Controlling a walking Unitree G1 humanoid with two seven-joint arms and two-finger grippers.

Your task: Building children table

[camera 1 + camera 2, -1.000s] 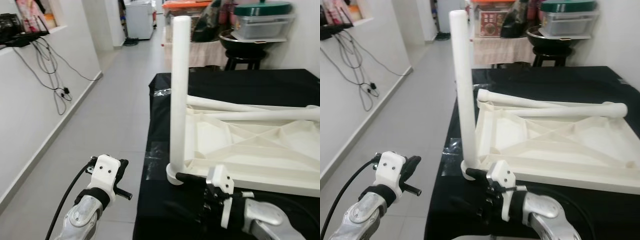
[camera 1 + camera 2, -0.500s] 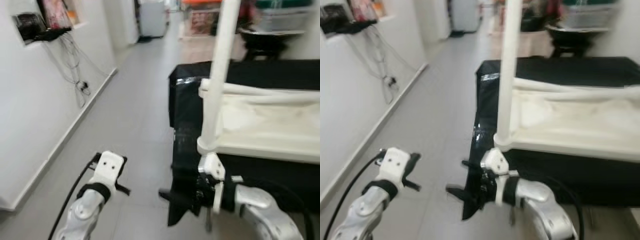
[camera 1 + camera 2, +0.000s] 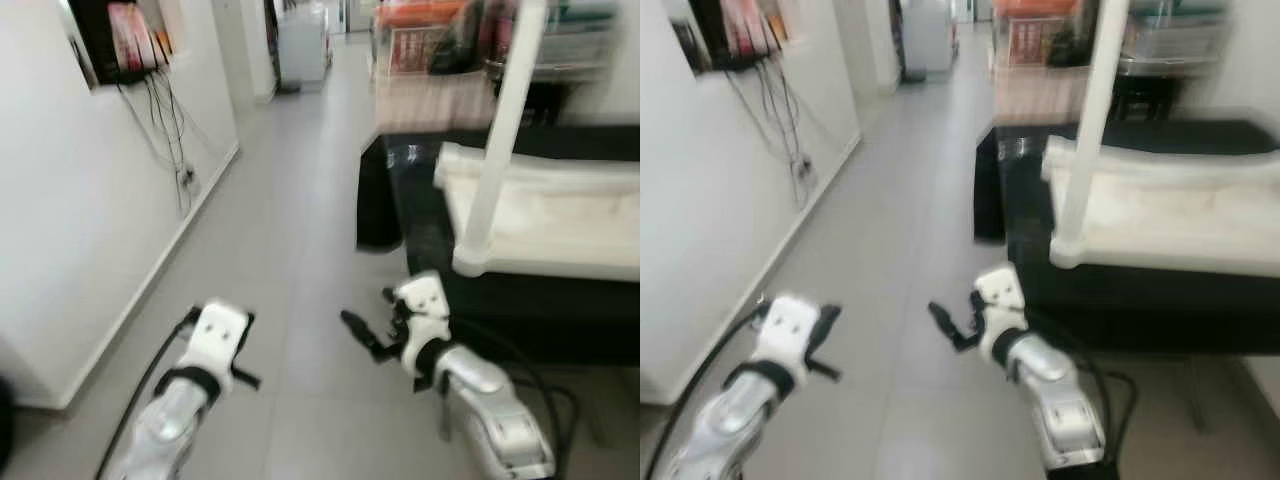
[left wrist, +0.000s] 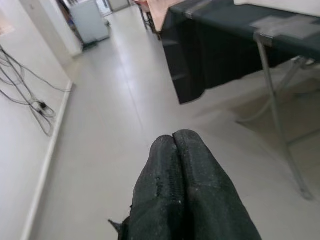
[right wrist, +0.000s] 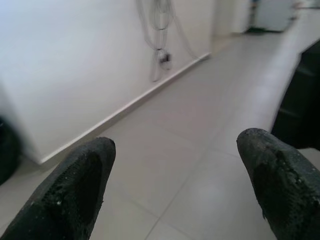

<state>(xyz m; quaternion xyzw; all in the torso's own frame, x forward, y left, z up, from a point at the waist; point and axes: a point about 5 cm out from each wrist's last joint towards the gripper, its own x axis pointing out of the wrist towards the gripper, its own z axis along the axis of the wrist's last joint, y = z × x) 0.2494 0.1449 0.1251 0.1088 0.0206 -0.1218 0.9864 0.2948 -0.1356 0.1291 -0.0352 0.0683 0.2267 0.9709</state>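
Grey tiled floor (image 3: 290, 230) runs ahead, white wall (image 3: 60, 200) at 9 o'clock. Black-draped table (image 3: 420, 200) at 2 o'clock carries white children table (image 3: 540, 215), upside down, flat, long axis across view. One white leg (image 3: 500, 140) stands upright, pointing up. Right gripper (image 3: 368, 335) spread wide over floor; children table at its 1 o'clock, apart. Left gripper (image 4: 175, 150) pressed together, empty, low at 7 o'clock.
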